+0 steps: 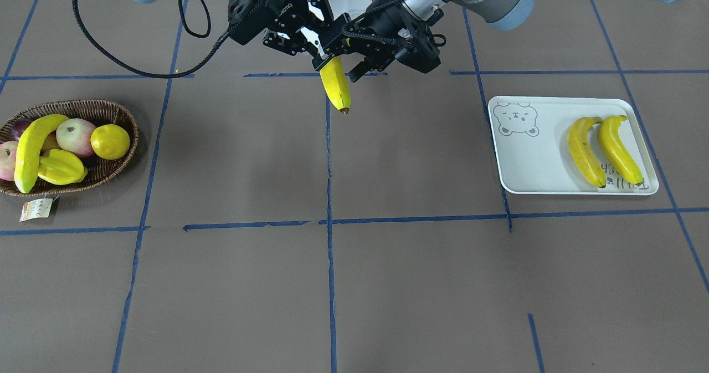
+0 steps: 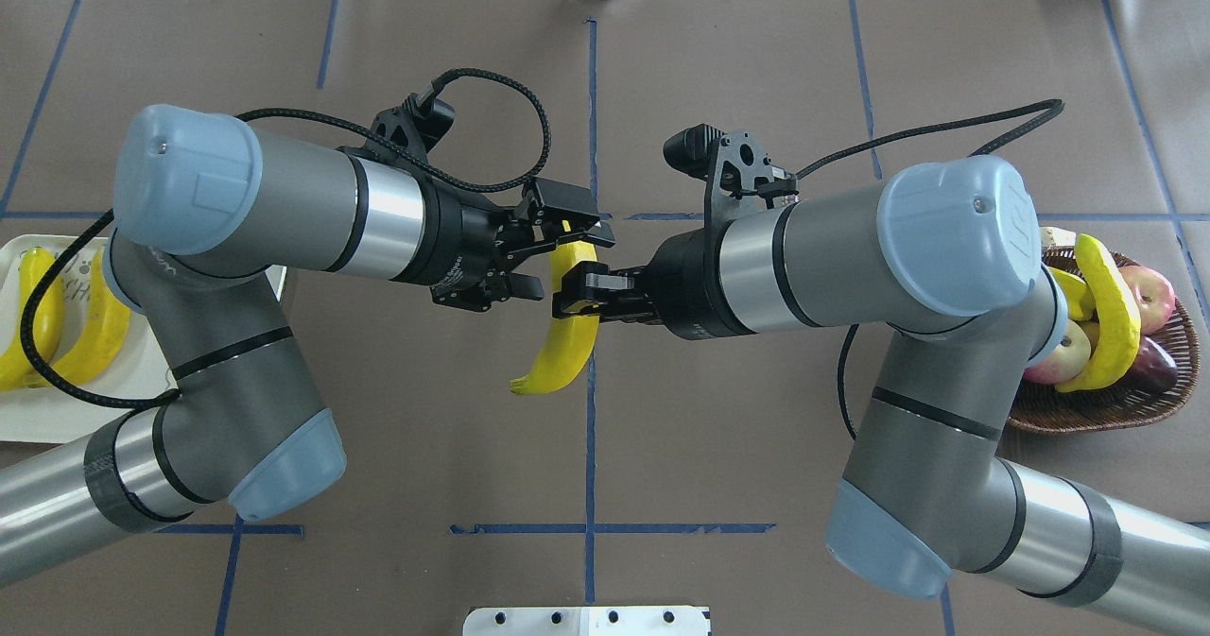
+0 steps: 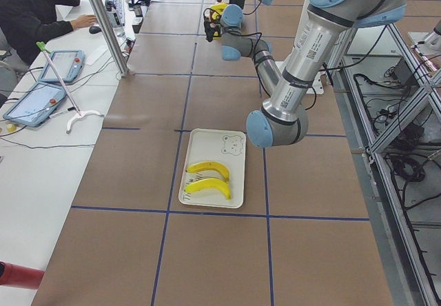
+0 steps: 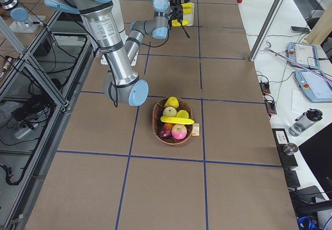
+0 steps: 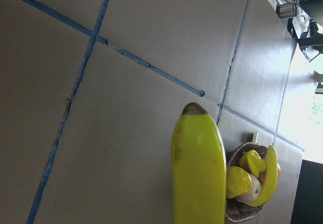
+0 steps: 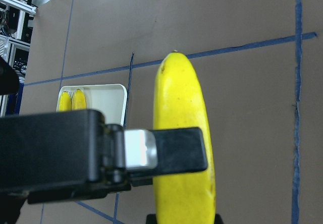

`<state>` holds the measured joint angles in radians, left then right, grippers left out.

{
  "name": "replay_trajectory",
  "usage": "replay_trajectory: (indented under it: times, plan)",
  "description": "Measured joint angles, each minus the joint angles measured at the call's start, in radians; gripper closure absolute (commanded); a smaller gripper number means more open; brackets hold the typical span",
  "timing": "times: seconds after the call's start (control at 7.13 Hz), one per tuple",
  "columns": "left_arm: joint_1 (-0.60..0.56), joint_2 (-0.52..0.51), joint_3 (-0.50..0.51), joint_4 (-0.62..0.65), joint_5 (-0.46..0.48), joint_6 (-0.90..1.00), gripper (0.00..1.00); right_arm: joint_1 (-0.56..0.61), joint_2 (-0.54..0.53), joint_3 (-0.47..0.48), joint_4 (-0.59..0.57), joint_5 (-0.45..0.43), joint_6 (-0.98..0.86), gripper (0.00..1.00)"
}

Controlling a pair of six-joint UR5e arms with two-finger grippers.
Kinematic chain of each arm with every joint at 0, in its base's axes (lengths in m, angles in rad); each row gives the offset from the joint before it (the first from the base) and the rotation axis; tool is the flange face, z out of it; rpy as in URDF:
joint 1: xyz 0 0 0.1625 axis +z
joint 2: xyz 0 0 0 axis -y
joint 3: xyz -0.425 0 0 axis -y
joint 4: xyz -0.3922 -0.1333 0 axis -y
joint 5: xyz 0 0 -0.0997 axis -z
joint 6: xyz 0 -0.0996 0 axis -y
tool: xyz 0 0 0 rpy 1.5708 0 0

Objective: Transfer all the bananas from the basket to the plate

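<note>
- The right tool (image 2: 579,298) is clamped across the middle of the held banana (image 1: 336,85). The fruit is held nearly level in the air above the centre of the surface (image 1: 415,157), dark tip away from me, well apart from both basket and plate.
- The left tool (image 2: 567,260) has its jaws spread on either side of that banana's dark-tipped end. From the overhead view I read it as open, not pinching yet. Its own wrist camera shows only the fruit and none of the tool, so I lean on the overhead for this.
- I judge this to be a mid-air hand-over, right arm to left, since the basket (image 1: 66,103) sits on the right arm's side and the plate (image 1: 537,162) on the left's.
- To do it well, I would centre the left jaws on the dark-tipped end, clear of the right tool, and close until the hold is firm. Only then would I let the right tool release — glossy skin may slip or swing if both pull at once.
- A grip so near one end leaves a long free length beyond it, so I would carry slowly.
- A plated banana (image 1: 584,151) and a neighbouring banana (image 1: 617,148) lie side by side at the plate's end away from the bear face. The bare middle offers room for this one.
- The last banana (image 1: 30,146) lies in the basket, beside the starfruit (image 1: 61,167) and an apple (image 1: 76,136).
</note>
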<state>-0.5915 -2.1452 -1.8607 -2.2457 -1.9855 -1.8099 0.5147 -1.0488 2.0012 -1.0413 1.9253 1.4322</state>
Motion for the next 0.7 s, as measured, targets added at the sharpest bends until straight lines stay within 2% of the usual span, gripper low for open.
replay_trajectory:
  times: [0.14,0.28,0.42,0.7]
  plan:
    - [0.003,-0.005,0.005,-0.001,0.001,-0.001,0.97,-0.002,0.0,0.003,0.0,0.0,-0.001,0.99]
    - [0.003,-0.005,0.005,-0.001,0.002,0.001,1.0,-0.003,-0.002,0.005,0.0,0.0,-0.002,0.79]
    - [0.002,-0.003,0.005,-0.001,0.001,0.005,1.0,-0.003,-0.008,0.011,-0.001,0.001,-0.002,0.01]
    - [-0.015,0.002,0.007,0.003,0.0,0.007,1.0,0.0,-0.017,0.028,-0.008,0.002,-0.002,0.0]
